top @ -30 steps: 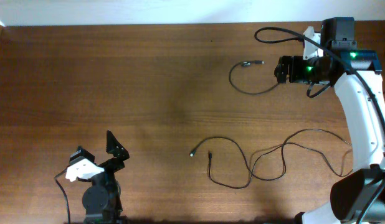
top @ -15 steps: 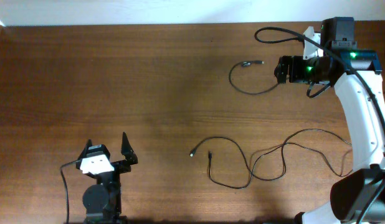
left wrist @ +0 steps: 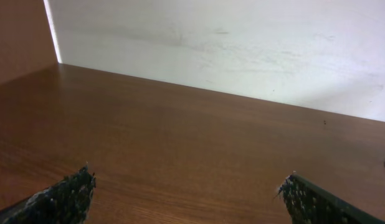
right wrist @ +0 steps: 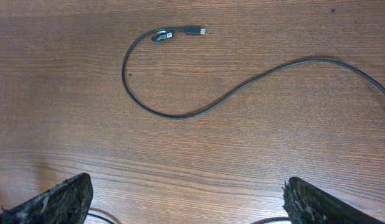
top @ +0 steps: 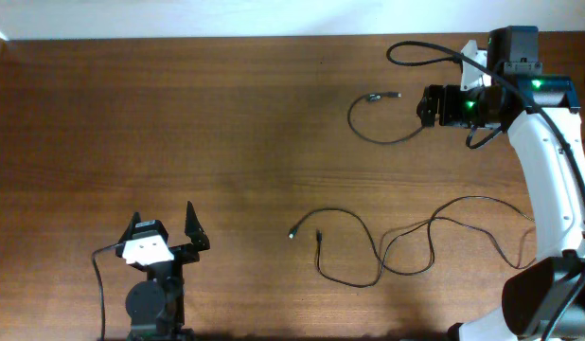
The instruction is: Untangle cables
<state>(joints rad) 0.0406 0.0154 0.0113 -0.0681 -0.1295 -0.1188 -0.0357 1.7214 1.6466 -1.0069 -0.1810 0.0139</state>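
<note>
My right gripper (top: 425, 107) hangs at the upper right of the overhead frame, spread as wide as it goes and holding nothing. My left gripper (top: 164, 225) sits at the lower left, equally wide and equally empty. Its own camera shows only bare table (left wrist: 180, 143) and the pale wall (left wrist: 230, 43) between the fingertips.

Of the cables, one lone cable (top: 353, 121) lies by itself just left of my right gripper. It curls in an open loop, its plug (top: 382, 96) pointing toward the right of the frame. My right wrist camera looks straight down on it: the loop (right wrist: 180, 116) is in the upper half of that view, above and ahead of the fingertips, and it crosses nothing. I judge that one already sorted.

The work left is the tangled pair (top: 380, 258) at the lower centre-right of the overhead frame. Its long axis runs left to right, from two free ends near the lower middle out to the right edge (where the strands pass toward my right arm's base). The crossings sit almost directly below my right gripper in the frame, so I judge that arm the better placed for them. The free ends lie on the side nearer my left gripper, with open table between, so I'd reach for those from that side.
</note>
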